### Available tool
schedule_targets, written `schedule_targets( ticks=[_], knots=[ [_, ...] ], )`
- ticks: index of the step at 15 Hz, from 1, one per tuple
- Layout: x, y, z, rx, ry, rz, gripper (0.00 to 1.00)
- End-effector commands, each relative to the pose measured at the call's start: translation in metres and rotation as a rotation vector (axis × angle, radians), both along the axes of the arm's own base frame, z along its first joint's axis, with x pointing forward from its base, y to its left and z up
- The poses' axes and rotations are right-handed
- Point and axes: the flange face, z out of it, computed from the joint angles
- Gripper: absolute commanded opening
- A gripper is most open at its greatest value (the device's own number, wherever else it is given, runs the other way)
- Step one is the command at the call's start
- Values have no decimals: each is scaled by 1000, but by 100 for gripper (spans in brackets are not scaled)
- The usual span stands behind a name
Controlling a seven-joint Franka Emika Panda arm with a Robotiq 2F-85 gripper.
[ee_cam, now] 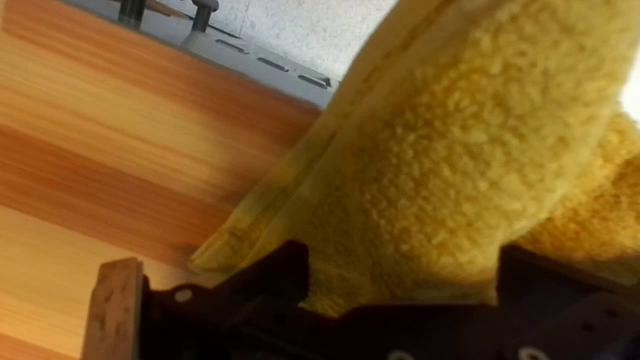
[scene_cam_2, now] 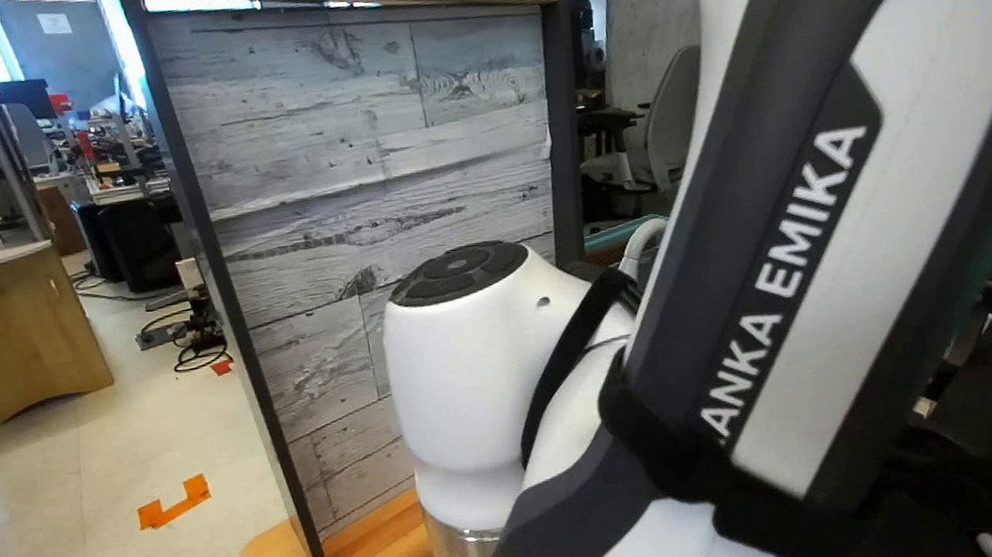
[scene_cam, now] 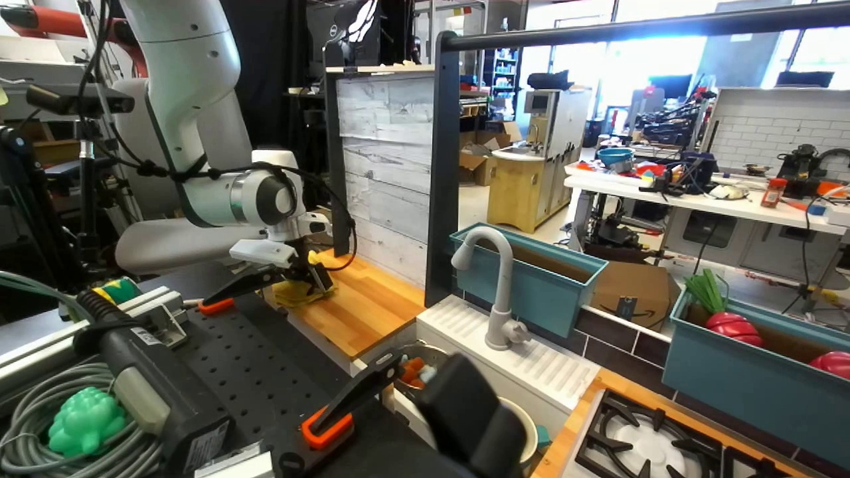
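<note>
1. The gripper (ee_cam: 402, 280) stands with its jaws spread wide, released, the dark parts on either side well apart in the wrist view.
2. A yellow cloth (ee_cam: 440, 175) fills the gap between the jaws without being clamped; whether either side presses against it, I cannot tell.
3. The cloth lies bunched on the wooden counter (scene_cam: 365, 285), toward the end away from the white sink (scene_cam: 551, 368), by the edge facing the black perforated table (scene_cam: 265, 355).
4. In the wrist view, a narrow corner of the cloth points across the wood, and a raised fold crosses the line of the counter's edge. Past that edge show pale floor (ee_cam: 305, 30) and a grey slotted frame (ee_cam: 255, 65).
5. In both exterior views, a whitewashed plank panel (scene_cam_2: 381, 188) rises along the counter's long edge, and the white arm (scene_cam: 192, 73) reaches down to the cloth.
</note>
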Motion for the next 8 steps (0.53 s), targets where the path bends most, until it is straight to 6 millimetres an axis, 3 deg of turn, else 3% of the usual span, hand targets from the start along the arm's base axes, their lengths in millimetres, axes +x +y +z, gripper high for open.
schedule_targets(
  ticks=[1, 6, 8],
  knots=[
    [10, -31, -28, -78, 82, -29, 100],
    [25, -129, -15, -240, 90, -129, 100],
    [27, -160, -12, -293, 90, -131, 100]
  ],
)
